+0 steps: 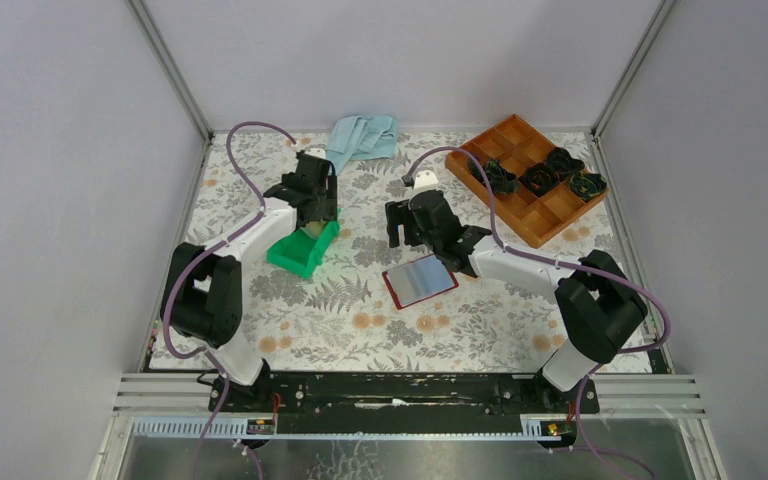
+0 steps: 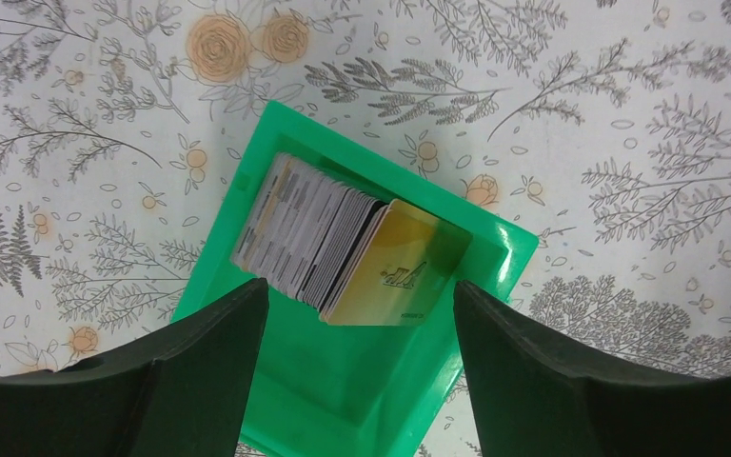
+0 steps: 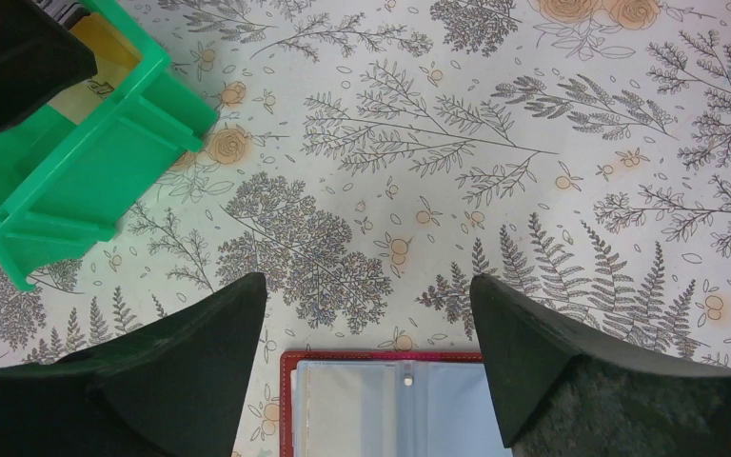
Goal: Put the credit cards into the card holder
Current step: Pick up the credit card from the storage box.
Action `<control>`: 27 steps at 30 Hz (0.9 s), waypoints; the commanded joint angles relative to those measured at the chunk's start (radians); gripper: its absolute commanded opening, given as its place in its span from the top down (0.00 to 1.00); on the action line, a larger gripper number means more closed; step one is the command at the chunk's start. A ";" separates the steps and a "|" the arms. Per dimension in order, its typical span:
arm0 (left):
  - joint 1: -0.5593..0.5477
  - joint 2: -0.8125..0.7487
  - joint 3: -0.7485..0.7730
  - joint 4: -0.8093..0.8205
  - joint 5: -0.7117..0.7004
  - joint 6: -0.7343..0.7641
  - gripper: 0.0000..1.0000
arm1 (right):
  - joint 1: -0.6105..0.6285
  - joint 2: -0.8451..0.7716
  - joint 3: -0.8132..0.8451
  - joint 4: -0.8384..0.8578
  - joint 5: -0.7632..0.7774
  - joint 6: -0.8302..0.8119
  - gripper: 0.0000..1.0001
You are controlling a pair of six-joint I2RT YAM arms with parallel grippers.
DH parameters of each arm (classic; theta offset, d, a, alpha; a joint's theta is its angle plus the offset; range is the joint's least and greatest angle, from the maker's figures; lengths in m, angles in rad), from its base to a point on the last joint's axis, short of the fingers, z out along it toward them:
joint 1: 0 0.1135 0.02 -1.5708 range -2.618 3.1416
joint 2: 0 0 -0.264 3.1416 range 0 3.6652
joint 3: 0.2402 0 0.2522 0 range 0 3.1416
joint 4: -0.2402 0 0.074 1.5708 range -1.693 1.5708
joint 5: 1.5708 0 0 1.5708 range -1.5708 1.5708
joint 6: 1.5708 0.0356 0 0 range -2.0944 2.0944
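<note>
No credit cards [image 2: 343, 252] are seen lodged in the opened card holder [image 1: 420, 280]; left pincer [image 2: 360, 290] and right pincer [image 3: 369, 286] are held wide, empty.

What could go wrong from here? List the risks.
1. The credit cards sit packed together in the green bin; the open left gripper above them may pinch several at once.
2. It hangs close to the bin's walls, so a descent could knock the bin.
3. The card holder lies open and unheld under the open right gripper; it may slide.
</note>
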 commanded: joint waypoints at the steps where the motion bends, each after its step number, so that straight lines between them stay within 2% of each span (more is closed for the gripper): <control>1: 0.008 0.031 0.028 -0.027 0.026 0.053 0.23 | -0.005 -0.034 -0.011 0.047 0.030 0.014 0.14; 13: 0.008 0.086 0.036 -0.027 -0.041 0.066 0.29 | -0.012 -0.038 -0.041 0.066 0.033 0.018 0.14; 20: 0.007 0.111 0.047 -0.026 -0.067 0.076 0.38 | -0.020 -0.038 -0.062 0.083 0.024 0.026 0.13; 27: 0.001 0.119 0.058 -0.021 -0.101 0.081 0.44 | -0.028 -0.043 -0.072 0.087 0.024 0.026 0.13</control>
